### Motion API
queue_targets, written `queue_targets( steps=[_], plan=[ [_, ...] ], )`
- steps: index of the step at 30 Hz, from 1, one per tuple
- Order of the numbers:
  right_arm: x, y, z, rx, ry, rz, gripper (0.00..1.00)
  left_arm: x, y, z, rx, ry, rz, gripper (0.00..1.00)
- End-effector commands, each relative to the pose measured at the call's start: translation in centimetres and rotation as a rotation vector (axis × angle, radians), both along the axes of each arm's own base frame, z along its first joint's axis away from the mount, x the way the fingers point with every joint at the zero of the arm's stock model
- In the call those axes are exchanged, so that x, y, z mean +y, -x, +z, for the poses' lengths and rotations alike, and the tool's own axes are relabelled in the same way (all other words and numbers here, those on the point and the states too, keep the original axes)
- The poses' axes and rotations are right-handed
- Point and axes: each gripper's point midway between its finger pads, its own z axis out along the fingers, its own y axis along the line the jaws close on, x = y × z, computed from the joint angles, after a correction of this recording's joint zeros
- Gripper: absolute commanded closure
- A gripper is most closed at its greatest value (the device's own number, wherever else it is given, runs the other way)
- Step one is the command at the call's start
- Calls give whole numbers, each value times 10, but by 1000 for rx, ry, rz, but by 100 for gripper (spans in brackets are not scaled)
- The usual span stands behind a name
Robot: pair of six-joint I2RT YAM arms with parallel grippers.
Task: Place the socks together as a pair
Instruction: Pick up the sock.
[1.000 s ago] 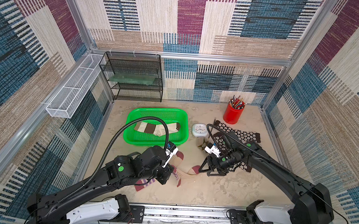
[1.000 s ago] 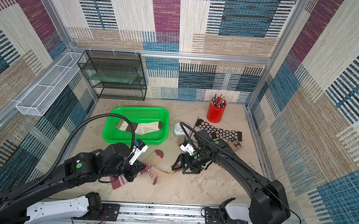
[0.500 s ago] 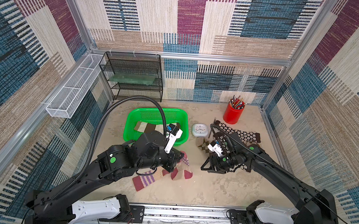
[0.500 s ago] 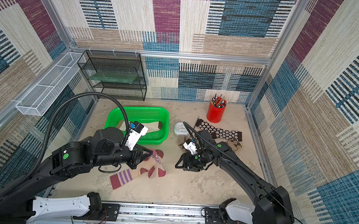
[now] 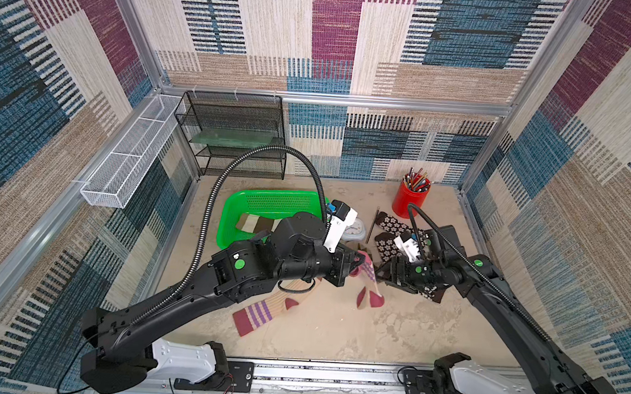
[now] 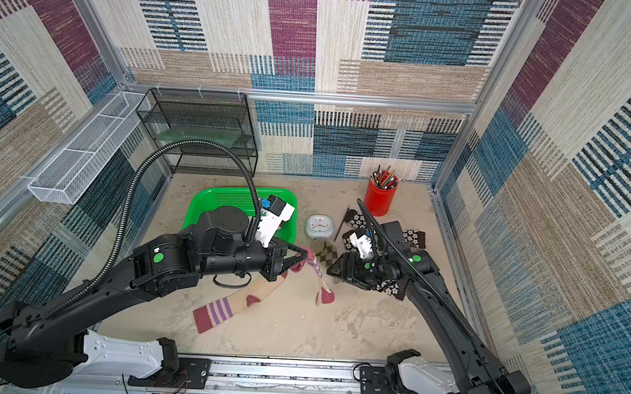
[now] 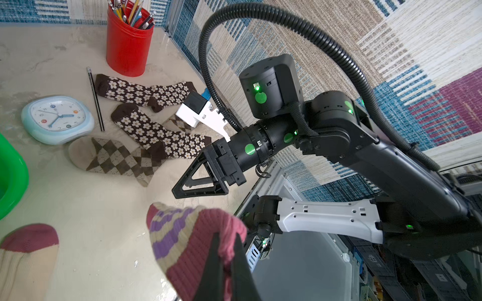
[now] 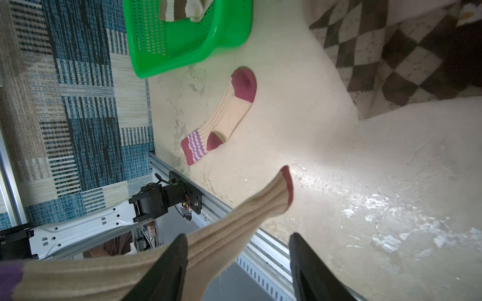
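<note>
We note left claw [image 6: 303, 258] clamped on the striped cuff of tan sock [image 5: 369, 285], lifted mid-table. Right claw [image 8: 238, 235] stands apart, just right of it. Mate [image 5: 270, 310] lies flat, nearer, left. Numerals on clock [image 7: 56, 118] are too small to read.

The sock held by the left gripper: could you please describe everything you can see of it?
The held sock is ribbed tan knit with a maroon toe and a maroon cuff banded in purple and cream. The left gripper pinches its cuff, so it hangs limp, toe lowest. The open right gripper is close beside it, not clamped on it. Whether the toe touches the table I cannot tell.
</note>
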Motion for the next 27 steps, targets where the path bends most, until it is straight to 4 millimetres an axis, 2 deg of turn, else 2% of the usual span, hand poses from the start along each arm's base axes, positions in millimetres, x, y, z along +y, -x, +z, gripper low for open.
queue_targets(
  steps=[1, 3, 7, 10, 15, 22, 27],
  plan=[
    [-1, 2, -1, -17, 2, 2, 35, 8, -7, -13, 4, 20, 72, 100],
    [5, 5, -7, -8, -12, 11, 34, 20, -10, -42, 38, 1, 127, 100],
    [18, 12, -29, 44, -11, 31, 33, 54, -12, -112, 103, -40, 259, 100],
    [29, 18, -46, 76, 18, 58, 32, 82, -5, -151, 132, -57, 316, 100],
    [41, 26, -64, 118, 51, 91, 32, 126, 10, -182, 116, -115, 356, 100],
    [60, 33, -93, 173, 81, 149, 33, 144, 29, -223, 152, -176, 307, 100],
    [61, 23, -124, 176, 219, 175, 33, 174, 32, -231, 113, -233, 360, 100]
  ],
)
